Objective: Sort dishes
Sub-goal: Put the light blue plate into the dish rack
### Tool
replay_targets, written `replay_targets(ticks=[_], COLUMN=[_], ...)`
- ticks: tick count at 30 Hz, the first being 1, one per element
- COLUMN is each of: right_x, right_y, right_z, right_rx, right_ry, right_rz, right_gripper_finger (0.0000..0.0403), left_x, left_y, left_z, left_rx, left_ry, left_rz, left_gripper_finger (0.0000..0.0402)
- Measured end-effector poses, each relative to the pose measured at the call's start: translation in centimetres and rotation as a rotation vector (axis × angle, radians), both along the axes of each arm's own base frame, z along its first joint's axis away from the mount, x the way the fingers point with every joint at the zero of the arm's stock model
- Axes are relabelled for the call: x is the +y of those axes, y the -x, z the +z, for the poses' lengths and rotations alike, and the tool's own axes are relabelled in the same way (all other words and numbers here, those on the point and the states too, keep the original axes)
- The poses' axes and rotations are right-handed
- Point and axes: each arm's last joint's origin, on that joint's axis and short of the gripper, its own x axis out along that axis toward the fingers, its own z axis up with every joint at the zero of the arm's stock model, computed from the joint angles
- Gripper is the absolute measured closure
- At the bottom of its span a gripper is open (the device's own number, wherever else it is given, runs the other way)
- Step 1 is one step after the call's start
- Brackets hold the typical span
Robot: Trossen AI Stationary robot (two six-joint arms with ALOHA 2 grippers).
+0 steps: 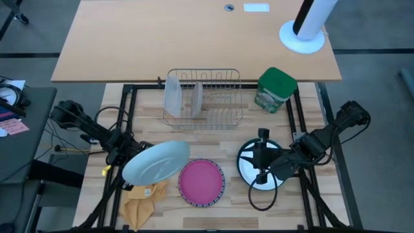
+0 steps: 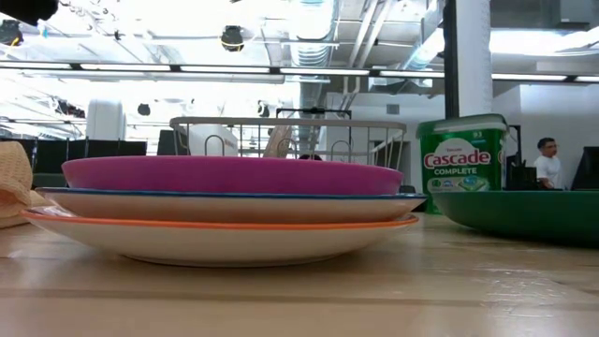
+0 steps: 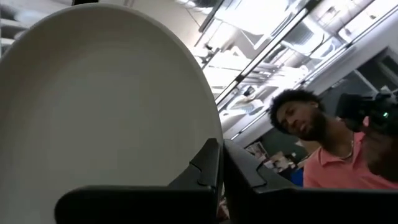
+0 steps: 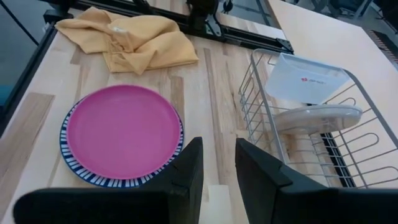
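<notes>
Gripping a pale plate (image 1: 157,162), the left hand (image 1: 127,155) holds it aloft.

Light wood desk (image 1: 194,39), bright ceiling strip lights (image 2: 168,70), white pillar (image 2: 473,56)

Wooden table (image 1: 284,200): bore plate stack (image 1: 201,182), dish rack (image 1: 213,103), green tub (image 1: 275,90), yellow cloth (image 1: 143,202), green-rimmed plate (image 1: 246,169).

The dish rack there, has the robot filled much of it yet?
Barely. The wire rack holds one plate standing on edge beside a frosted container. The left gripper is shut on a pale plate lifted off the table. The pink-topped stack and the green-rimmed plate under the right gripper remain.
</notes>
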Motion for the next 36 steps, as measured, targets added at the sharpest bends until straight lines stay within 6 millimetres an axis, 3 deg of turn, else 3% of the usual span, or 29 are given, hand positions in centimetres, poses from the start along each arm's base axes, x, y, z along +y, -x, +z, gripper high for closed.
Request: replay_targets(ticks=[6,10,15,21,25,29,36], right_x=[0.0,0.2,0.7,0.7,0.4,0.1,-0.3], right_y=[0.0,0.2,0.5,0.5,0.3,0.4,0.7], right_z=[0.0,-0.1,-0.1,-0.1,-0.1,-0.3,-0.7], right_rx=[0.006,0.007,0.013,0.014,0.009,0.022,0.070], right_ry=[0.004,0.005,0.009,0.008,-0.016,-0.049,-0.020], right_rz=[0.001,0.012,0.032,0.036,0.007,-0.034,-0.049], right_gripper_finger=[0.0308,0.0308,0.0308,0.0308,0.0308,0.0308,0.0308], left_x=[0.0,0.3,0.5,0.7,0.7,0.0,-1.5], left_y=[-0.1,-0.4,-1.1,-4.5,-5.7,-6.1,-5.2], left_z=[0.0,0.1,3.2,8.0,10.0,9.1,7.4], left_rx=[0.007,0.048,0.029,0.555,0.673,0.784,0.905], left_ry=[0.009,0.098,0.167,-0.014,-0.025,-0.140,-0.276], left_rz=[0.016,0.121,0.316,0.683,0.834,0.844,0.917], left_gripper_finger=[0.0401,0.0401,0.0401,0.0401,0.0401,0.0401,0.0401])
